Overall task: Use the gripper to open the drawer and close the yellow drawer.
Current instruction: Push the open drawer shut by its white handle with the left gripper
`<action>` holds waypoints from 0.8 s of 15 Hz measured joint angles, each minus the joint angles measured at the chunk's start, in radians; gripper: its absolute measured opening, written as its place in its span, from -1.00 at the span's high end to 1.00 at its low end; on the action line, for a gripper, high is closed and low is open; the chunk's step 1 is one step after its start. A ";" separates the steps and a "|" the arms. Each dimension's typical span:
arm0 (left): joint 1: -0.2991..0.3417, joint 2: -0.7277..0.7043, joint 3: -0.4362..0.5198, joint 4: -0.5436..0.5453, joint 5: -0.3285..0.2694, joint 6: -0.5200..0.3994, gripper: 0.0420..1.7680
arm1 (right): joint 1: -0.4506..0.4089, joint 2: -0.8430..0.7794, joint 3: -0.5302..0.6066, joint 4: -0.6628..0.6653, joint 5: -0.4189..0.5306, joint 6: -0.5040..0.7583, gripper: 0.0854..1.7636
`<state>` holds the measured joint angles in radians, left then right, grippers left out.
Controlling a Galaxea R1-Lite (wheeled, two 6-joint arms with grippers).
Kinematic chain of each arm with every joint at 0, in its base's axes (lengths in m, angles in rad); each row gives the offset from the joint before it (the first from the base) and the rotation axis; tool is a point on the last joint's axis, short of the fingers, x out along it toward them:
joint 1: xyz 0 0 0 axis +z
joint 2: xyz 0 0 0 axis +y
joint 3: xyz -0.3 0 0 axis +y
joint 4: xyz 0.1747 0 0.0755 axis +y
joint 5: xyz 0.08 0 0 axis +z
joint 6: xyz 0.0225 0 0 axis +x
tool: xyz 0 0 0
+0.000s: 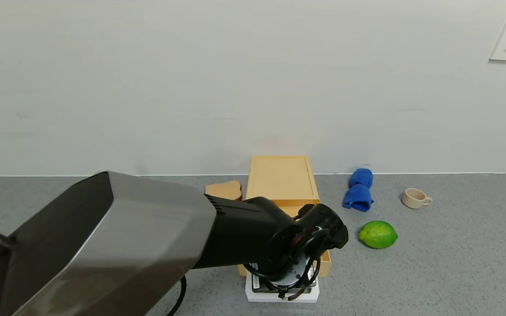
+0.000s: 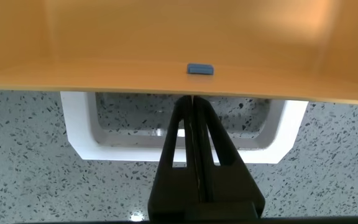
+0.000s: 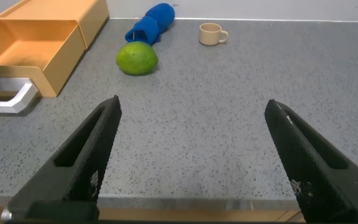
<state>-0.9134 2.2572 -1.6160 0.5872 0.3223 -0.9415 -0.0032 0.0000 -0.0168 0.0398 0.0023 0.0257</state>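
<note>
Drawer (image 1: 289,210) pulled out of its low box (image 1: 282,177) at the back edge of the grey counter (image 1: 455,263), the left gripper (image 2: 194,106) at its white handle (image 2: 79,127).

Long axis of box and tray runs from the back wall toward the counter's front edge, with the handle pointing frontward. The left gripper's fingers (image 2: 185,143) are pressed together inside the handle loop, reaching up to the tray's front wall; whether they pinch anything cannot be told. A lime (image 1: 377,234), a folded blue cloth (image 1: 358,189) and a cream cup (image 1: 415,198) lie to the right, apart from the drawer; a bread slice (image 1: 223,190) sits just left of the box. Bare counter spreads ahead of the right gripper (image 3: 194,155), its jaws spread wide and holding nothing.
</note>
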 joint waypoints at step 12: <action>0.035 0.027 -0.061 0.000 0.030 0.048 0.93 | 0.000 0.000 0.000 0.000 0.000 0.000 -0.92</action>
<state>-0.8783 2.2847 -1.6774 0.5868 0.3526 -0.8932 -0.0032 0.0000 -0.0168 0.0398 0.0023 0.0257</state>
